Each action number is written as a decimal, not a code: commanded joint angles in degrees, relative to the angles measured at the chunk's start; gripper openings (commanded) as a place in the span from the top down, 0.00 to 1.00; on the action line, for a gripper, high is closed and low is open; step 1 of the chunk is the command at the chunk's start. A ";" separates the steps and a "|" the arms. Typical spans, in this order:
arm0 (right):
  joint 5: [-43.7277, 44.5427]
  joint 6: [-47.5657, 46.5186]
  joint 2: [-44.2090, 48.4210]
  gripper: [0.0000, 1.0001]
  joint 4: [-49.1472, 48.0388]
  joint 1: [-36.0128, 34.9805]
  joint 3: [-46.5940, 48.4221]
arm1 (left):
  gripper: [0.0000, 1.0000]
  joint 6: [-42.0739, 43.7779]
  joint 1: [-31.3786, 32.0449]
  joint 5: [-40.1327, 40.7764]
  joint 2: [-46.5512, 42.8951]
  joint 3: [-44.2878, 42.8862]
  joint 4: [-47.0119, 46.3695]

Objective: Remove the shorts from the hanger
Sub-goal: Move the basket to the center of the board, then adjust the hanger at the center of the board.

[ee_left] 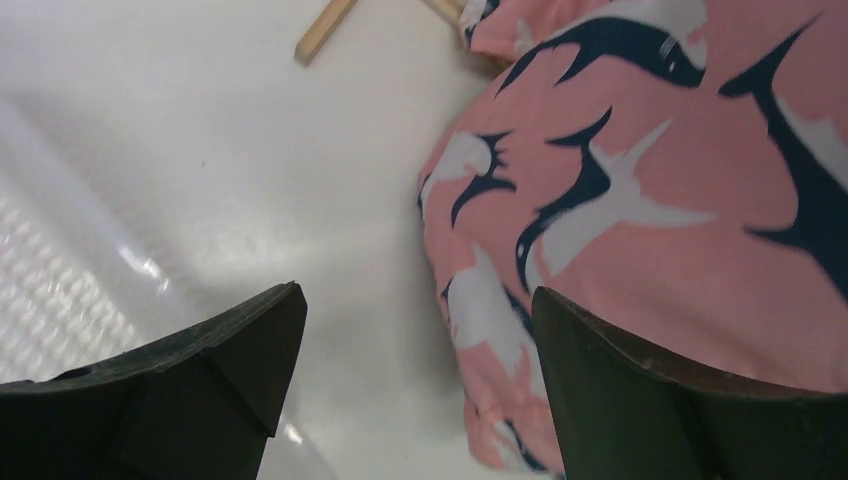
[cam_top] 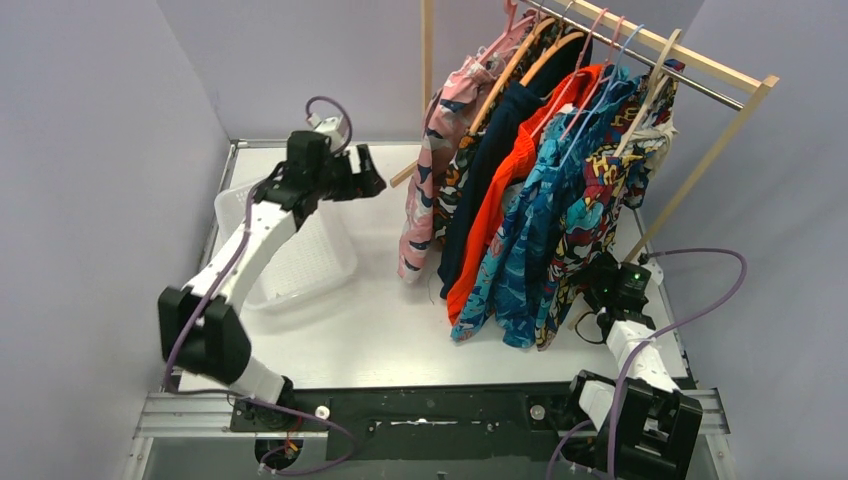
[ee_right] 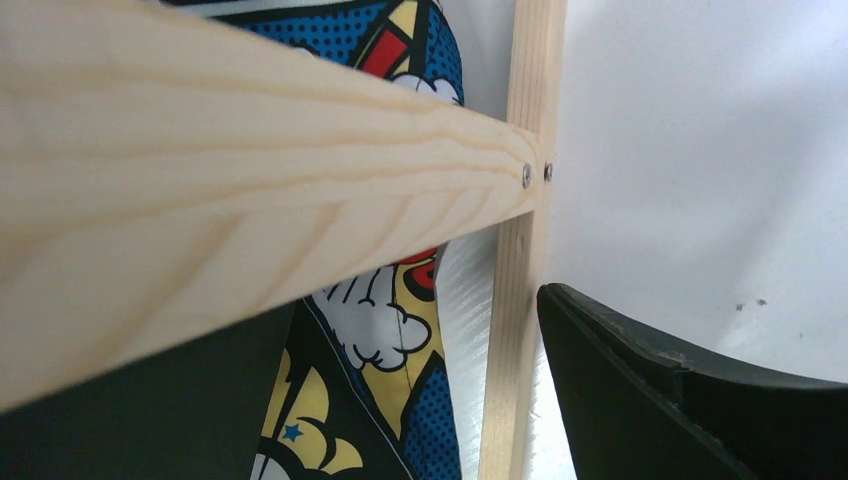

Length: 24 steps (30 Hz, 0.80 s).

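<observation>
Several pairs of shorts hang on hangers from a wooden rack (cam_top: 700, 62): pink with navy-white print (cam_top: 425, 200), black with orange-white print (cam_top: 458, 175), plain navy (cam_top: 480, 170), orange-red (cam_top: 497, 205), teal-blue patterned (cam_top: 530, 235) and comic print (cam_top: 590, 205). My left gripper (cam_top: 372, 183) is open and empty, raised just left of the pink shorts, which fill the right of the left wrist view (ee_left: 660, 200). My right gripper (cam_top: 600, 272) is open and empty, low by the rack's right foot under the comic-print shorts (ee_right: 400, 330).
A clear plastic bin (cam_top: 290, 250) sits on the white table under my left arm. The rack's wooden base bar (ee_right: 250, 190) and upright post (ee_right: 515, 330) cross close in front of the right gripper. Rack legs (cam_top: 690, 190) slant down at right.
</observation>
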<state>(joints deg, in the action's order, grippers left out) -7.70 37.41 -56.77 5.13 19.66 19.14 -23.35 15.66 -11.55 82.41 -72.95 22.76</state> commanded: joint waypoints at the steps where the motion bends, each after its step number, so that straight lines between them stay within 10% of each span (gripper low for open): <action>1: -1.08 -1.89 1.51 0.02 -5.63 0.76 -0.30 | 0.16 3.25 2.03 1.74 14.67 -13.70 -5.70; 18: -2.74 -0.37 2.30 0.02 -1.83 1.53 -1.39 | 0.17 10.58 1.21 1.08 64.01 -69.88 13.74; 24: -2.76 -0.53 1.01 0.03 -1.27 1.72 -0.01 | 0.19 12.16 1.12 0.90 66.28 -66.32 10.82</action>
<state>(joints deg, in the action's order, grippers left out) -10.37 36.86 -55.05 4.86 20.78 17.69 -13.74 17.10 -9.28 148.77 -139.28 33.23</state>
